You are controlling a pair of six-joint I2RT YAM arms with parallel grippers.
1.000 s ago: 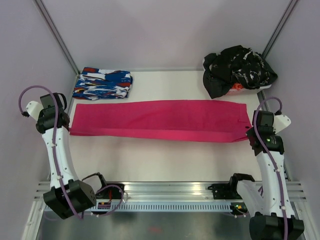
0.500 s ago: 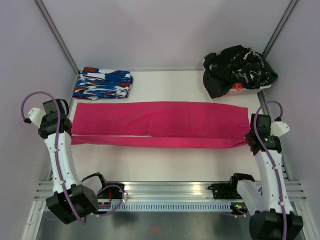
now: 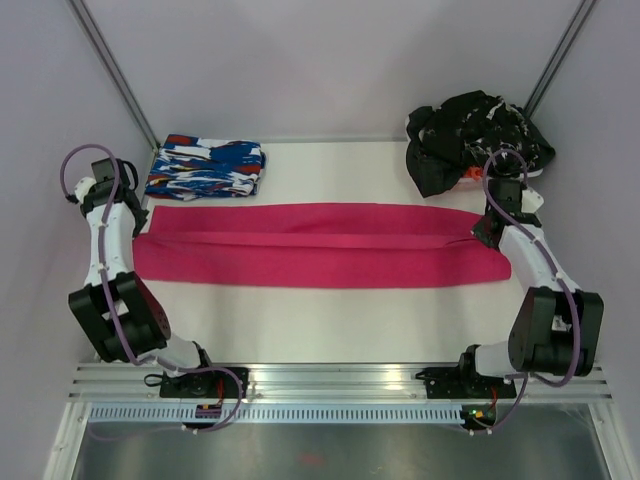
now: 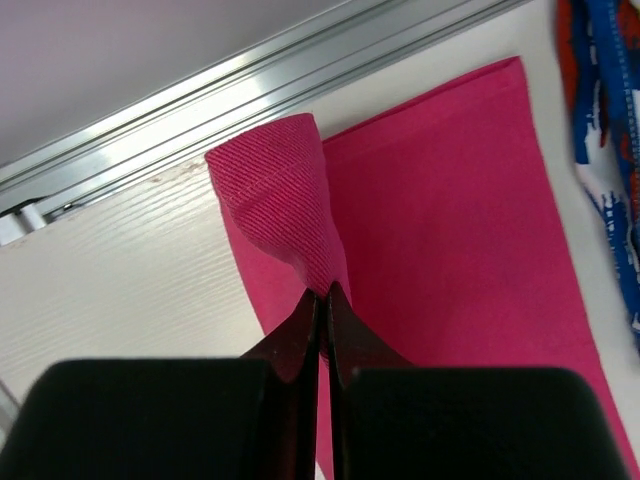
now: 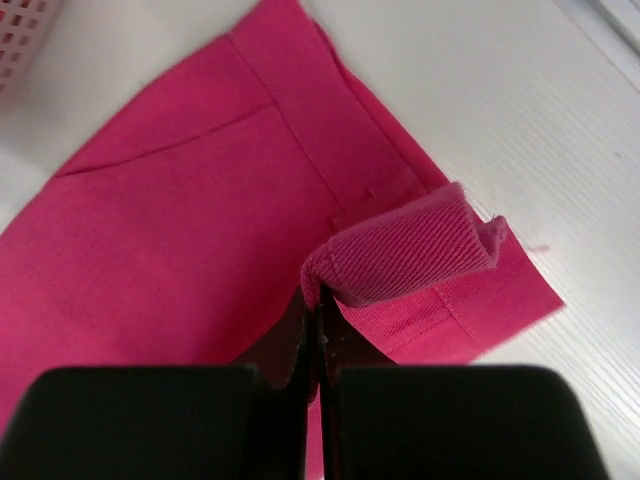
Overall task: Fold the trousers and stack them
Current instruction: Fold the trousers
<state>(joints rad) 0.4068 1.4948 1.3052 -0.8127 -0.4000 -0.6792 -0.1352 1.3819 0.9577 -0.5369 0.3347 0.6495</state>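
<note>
The trousers (image 3: 320, 258) lie on the tabletop (image 3: 320, 325) as a long band across the middle of the overhead frame, with a lengthwise fold showing. The left pincer (image 4: 322, 293) is clamped on a pinch of cloth at the left end, and the right pincer (image 5: 313, 297) on the hem at the right end. The cloth looks soft, light and limp, likely to sag between holds, so the end corners suit gripping. A basket (image 5: 22, 28) corner shows at upper left of the right wrist view, its contents unseen.

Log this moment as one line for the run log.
stage: lengthwise fold | left tool: shut on trousers end | right tool: shut on other end | patterned garment, black clothes: far corners
</note>
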